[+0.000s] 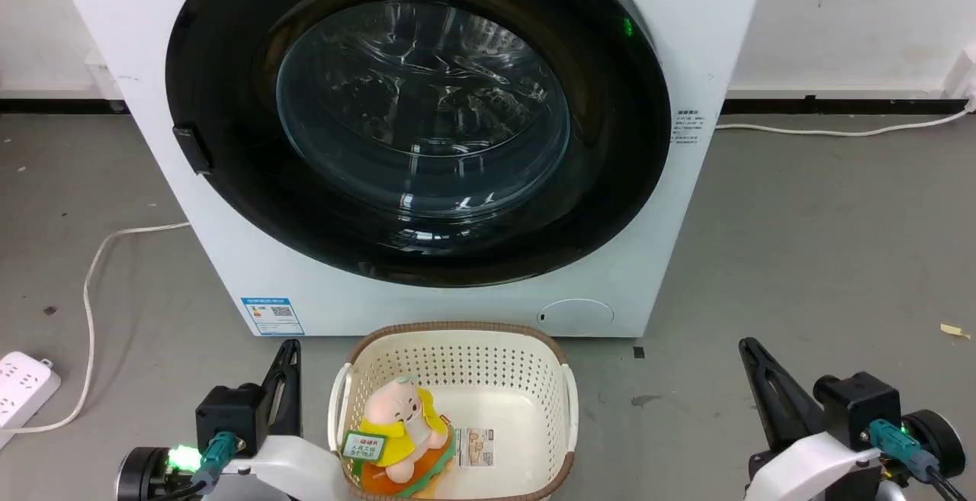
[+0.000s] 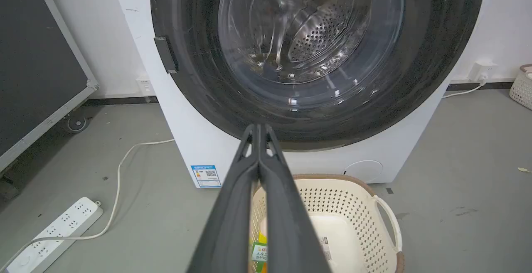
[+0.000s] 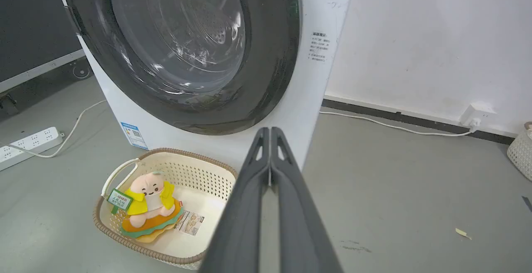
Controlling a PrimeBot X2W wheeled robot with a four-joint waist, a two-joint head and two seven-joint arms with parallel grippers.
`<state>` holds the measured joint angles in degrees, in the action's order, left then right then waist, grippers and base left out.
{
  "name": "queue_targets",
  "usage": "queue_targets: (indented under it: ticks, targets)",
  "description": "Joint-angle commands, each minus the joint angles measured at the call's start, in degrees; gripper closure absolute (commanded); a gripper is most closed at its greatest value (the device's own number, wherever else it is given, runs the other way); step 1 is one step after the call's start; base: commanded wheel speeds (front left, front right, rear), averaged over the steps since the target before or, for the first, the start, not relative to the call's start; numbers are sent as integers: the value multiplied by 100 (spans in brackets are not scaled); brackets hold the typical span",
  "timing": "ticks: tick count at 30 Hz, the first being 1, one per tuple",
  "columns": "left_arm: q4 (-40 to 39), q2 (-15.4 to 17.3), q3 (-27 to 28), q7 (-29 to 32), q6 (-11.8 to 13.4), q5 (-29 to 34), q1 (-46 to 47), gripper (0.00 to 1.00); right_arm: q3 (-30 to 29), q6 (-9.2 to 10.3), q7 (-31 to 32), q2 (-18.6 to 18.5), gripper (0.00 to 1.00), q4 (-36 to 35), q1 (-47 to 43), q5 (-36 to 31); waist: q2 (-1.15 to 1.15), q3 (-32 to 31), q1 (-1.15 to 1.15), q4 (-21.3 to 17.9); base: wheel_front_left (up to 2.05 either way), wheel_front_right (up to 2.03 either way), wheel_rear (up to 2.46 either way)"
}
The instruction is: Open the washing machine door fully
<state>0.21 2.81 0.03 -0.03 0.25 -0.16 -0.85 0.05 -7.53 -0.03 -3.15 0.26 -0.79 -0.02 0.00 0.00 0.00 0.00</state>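
One washing machine door (image 1: 418, 116) sits shut, flush on the front of the single washing machine (image 1: 686, 43). Just before it stands one cream basket (image 1: 457, 327) holding one plush toy (image 1: 400, 428) and one card (image 1: 474, 446). The left gripper (image 1: 290, 348) and the right gripper (image 1: 747, 345) flank it, each with its fingers pressed together.

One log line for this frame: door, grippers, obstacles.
washing machine door: closed | left gripper: shut, off door | right gripper: shut, off door | obstacle: basket with plush toy before washing machine

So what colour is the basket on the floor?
Cream basket, brown rim; clearest in the right wrist view.
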Motion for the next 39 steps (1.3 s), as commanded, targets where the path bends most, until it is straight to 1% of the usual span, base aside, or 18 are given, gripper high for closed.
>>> queue_targets:
  ticks: [1,31,32,39]
  targets:
    - [-21,7,-3,3,-25,16,85,100,-5,4,3,27,100,-26,79,2,0,0,0,0,0,0,0]
    - [-21,7,-3,3,-25,16,85,100,-5,4,3,27,100,-26,79,2,0,0,0,0,0,0,0]
    - [0,0,-2,-1,0,0,1,0,-2,0,-1,0,0,0,1,2,0,0,0,0,0,0,0]
    - [22,0,-24,-40,13,4,-5,0,2,0,-40,0,0,13,-12,49,0,-10,0,0,0,0,0]
